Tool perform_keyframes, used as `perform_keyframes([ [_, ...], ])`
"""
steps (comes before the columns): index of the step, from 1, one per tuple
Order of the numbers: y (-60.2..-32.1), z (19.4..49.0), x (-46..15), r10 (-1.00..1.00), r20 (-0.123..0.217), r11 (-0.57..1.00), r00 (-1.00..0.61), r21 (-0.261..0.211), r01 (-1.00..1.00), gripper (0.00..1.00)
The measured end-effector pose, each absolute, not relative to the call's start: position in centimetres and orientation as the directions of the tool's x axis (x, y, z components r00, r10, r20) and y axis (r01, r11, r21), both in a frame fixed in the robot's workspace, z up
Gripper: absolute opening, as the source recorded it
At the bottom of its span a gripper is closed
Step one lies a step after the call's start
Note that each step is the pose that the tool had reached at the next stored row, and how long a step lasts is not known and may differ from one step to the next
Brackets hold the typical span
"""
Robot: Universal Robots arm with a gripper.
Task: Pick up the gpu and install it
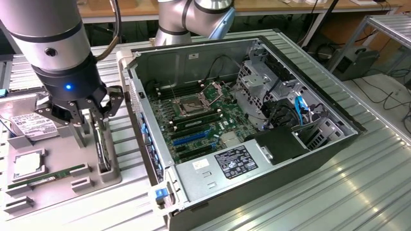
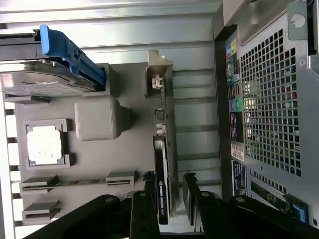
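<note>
We see a table (image 1: 334, 192) topped with ribbed, silvery metal slats. Directly on it lies the computer case (image 1: 186, 62), a dark tower laid on its side with its open side facing up. Just beside the case, to the exterior view's left of it, a flat grey parts tray (image 1: 64, 149) rests on the same slats. In the wrist view we find a narrow strip of table (image 2: 194, 99) showing between the tray (image 2: 134, 144) and the case's perforated rear panel (image 2: 274, 99). On the side of the case away from the tray, the slats catch bright reflections.
</note>
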State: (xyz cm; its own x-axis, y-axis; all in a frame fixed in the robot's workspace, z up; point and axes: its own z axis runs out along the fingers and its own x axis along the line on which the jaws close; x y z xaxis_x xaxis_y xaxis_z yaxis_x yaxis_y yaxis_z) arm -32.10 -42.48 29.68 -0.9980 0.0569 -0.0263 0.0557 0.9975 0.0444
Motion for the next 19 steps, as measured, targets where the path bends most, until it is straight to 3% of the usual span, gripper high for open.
perform_keyframes([
  [19, -42.4, 25.7, -32.4, 0.047, -0.026, 0.998, -0.999, 0.045, 0.046, 0.36],
])
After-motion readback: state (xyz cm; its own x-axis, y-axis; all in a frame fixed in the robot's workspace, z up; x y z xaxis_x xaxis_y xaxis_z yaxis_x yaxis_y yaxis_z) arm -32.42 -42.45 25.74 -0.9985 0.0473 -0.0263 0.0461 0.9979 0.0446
